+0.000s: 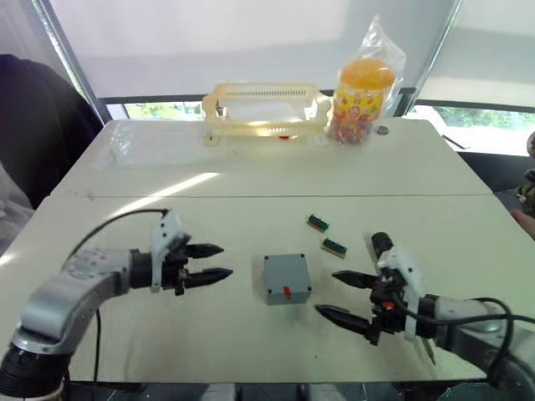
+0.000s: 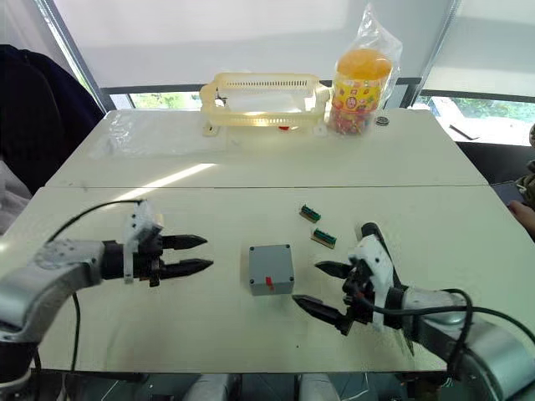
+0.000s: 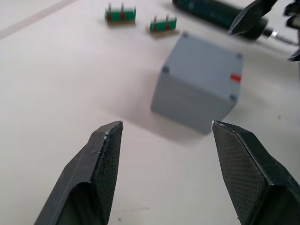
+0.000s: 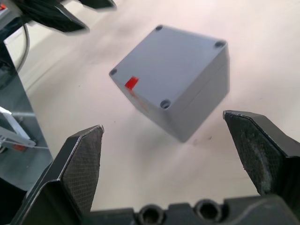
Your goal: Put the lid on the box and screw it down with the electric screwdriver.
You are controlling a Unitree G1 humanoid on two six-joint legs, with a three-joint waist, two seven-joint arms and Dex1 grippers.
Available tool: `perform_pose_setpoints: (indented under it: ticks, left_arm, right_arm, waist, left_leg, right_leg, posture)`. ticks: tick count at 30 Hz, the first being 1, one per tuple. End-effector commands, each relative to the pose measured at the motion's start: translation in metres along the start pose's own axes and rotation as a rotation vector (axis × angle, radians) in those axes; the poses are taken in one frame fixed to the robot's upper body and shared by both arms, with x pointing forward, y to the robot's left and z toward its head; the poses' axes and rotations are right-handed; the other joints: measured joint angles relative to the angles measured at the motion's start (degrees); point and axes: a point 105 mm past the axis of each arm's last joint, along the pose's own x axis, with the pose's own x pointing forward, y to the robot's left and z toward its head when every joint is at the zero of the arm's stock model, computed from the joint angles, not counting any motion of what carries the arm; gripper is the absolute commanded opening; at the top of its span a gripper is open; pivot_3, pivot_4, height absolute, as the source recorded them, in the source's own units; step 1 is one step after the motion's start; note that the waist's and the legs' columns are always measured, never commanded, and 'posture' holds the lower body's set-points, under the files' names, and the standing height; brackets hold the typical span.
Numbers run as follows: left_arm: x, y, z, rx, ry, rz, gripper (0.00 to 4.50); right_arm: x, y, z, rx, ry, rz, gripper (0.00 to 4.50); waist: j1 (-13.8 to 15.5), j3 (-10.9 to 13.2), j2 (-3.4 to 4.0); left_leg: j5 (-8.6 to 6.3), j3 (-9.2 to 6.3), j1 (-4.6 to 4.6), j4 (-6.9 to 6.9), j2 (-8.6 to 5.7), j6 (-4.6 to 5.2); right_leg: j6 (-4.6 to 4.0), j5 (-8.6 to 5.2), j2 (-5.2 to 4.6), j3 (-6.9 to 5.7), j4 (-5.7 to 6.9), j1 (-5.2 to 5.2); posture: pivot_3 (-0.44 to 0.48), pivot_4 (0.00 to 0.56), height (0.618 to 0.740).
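Left gripper (image 1: 219, 261): fingers apart, empty, hovering just over the table, tips aimed at the box. Right gripper (image 1: 338, 294): fingers spread wide, empty, aimed at the box from the other side.

Box (image 1: 287, 278) sits between the two grippers, near the table's front edge, touching neither. Grey; lid (image 4: 168, 58) is on top of it, with a small red mark by one edge and a screw recess at each corner.

Electric screwdriver (image 3: 213, 12) lies on the table to the right of the box, close to the right gripper; black barrel, metal bit at one end.

Two small green-brown blocks (image 1: 317, 222) (image 1: 334, 247) lie just behind the box, toward the right.

Table (image 1: 125, 334): pale cream, two tops butted together with a seam across the middle; a sunlit streak on the left. On the far top, a cream plastic basket (image 1: 265, 109) and a bagged orange-lidded jar (image 1: 363, 90). Behind, white blinds and windows; a dark shape at far left.
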Motion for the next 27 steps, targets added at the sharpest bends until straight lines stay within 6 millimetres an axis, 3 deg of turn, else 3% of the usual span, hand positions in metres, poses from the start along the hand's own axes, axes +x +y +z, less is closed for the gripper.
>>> perform_pose_setpoints:
  ticks: [1,3,4,10,14,17,19,27]
  left_arm:
    - [0.009,-0.024,0.014,0.069,0.003,-0.12,1.25]
    - [0.02,-0.033,0.016,0.075,-0.006,-0.173,0.17]
    - [0.024,-0.036,0.016,0.077,-0.008,-0.193,0.07]
    - [0.039,-0.039,0.007,0.135,0.049,-0.229,0.07]
    - [0.042,-0.039,0.007,0.146,0.05,-0.224,0.07]
    - [0.043,-0.039,0.004,0.148,0.057,-0.213,0.0]
    - [0.043,-0.039,0.003,0.143,0.058,-0.206,0.0]
    - [0.042,-0.039,-0.002,0.124,0.056,-0.181,0.0]
  right_arm:
    - [-0.001,-0.025,0.012,-0.036,-0.048,-0.113,4.5]
    - [0.007,-0.038,0.014,-0.073,-0.057,-0.163,4.5]
    - [0.011,-0.045,0.015,-0.091,-0.064,-0.189,4.5]
    - [0.023,-0.085,0.017,-0.142,-0.08,-0.336,4.5]
    - [0.025,-0.095,0.017,-0.165,-0.089,-0.352,4.5]
    - [0.027,-0.097,0.014,-0.173,-0.082,-0.342,3.67]
    - [0.029,-0.096,0.011,-0.174,-0.076,-0.328,2.73]
    - [0.036,-0.097,-0.002,-0.16,-0.055,-0.298,2.73]
  waist:
    - [-0.21,0.0,0.0]
    - [-0.34,0.01,0.01]
    - [-0.35,0.01,0.01]
    - [-0.31,0.03,0.03]
    - [-0.3,0.03,0.03]
    - [-0.31,0.03,0.04]
    - [-0.36,0.03,0.04]
    - [-0.39,0.03,0.04]
  left_leg:
    - [0.0,0.02,-0.01,-0.01,-0.01,0.0]
    - [0.0,0.13,-0.01,-0.06,-0.03,0.0]
    - [0.0,0.15,0.0,-0.09,-0.05,0.0]
    - [0.01,0.14,-0.09,-0.11,-0.07,0.0]
    - [0.01,0.13,-0.14,-0.1,-0.08,0.0]
    - [0.01,0.13,-0.14,-0.1,-0.08,0.0]
    - [0.01,0.12,-0.14,-0.1,-0.07,0.0]
    - [0.01,0.11,-0.13,-0.1,-0.07,0.0]
  right_leg:
    - [0.0,0.0,0.0,0.01,-0.05,0.01]
    - [-0.01,0.01,0.0,0.05,-0.13,-0.02]
    - [-0.01,0.02,0.01,0.07,-0.14,-0.02]
    - [0.01,0.04,0.1,0.07,0.05,-0.23]
    - [0.02,0.04,0.1,0.07,0.05,-0.24]
    - [0.16,0.12,0.1,0.07,0.06,-0.25]
    - [0.16,0.12,0.11,0.07,0.07,-0.25]
    - [0.17,0.12,0.11,0.07,0.11,-0.26]
  posture:
    - [0.0,0.15,0.74]
    - [0.0,0.15,0.74]
    - [0.0,0.15,0.74]
    - [0.0,0.15,0.74]
    - [0.0,0.15,0.74]
    - [0.0,0.15,0.74]
    - [0.0,0.15,0.74]
    - [0.0,0.15,0.74]
